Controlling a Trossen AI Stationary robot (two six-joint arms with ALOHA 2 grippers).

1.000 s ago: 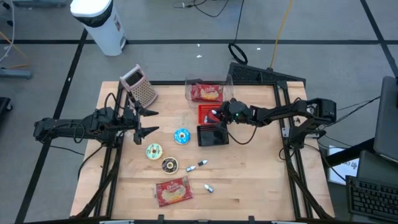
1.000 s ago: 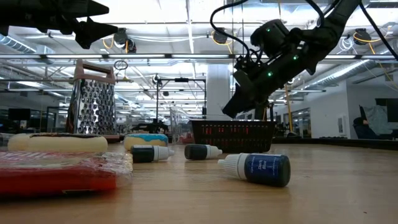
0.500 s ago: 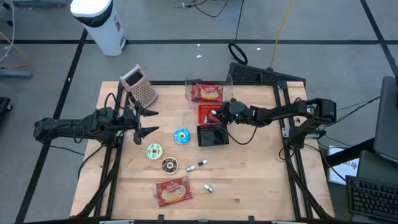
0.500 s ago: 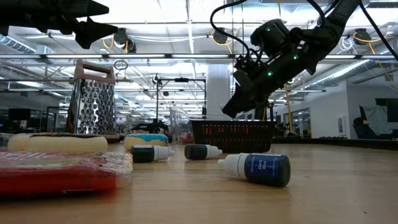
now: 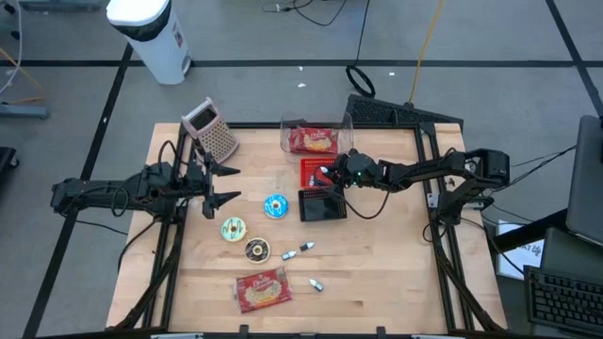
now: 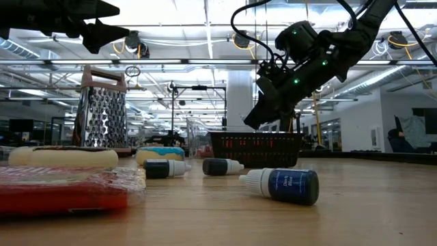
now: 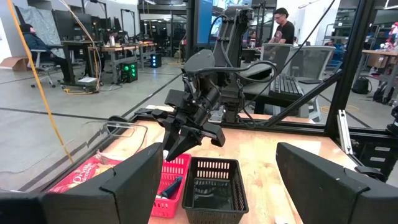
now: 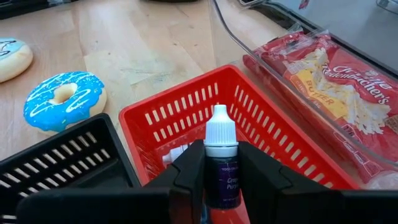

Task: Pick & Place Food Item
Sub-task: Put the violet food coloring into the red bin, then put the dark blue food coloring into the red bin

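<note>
The clearest print is on the popcorn packet [image 8: 339, 87] lying in the clear tray [image 8: 292, 43]: white script reads "Orville Redenbacher's", with the first word partly cut off, and a yellow band below it carries the word "BUTTER". The same packet shows in the left wrist view [image 7: 84, 177], where only a bit of white script starting "Orv" can be made out. The dropper bottle [image 8: 221, 163] bears a dark label whose pale lettering begins "Gr" on one line and "Pur" on the next; the rest is hidden. The second popcorn packet [image 5: 261, 289] has lettering too small to read.
</note>
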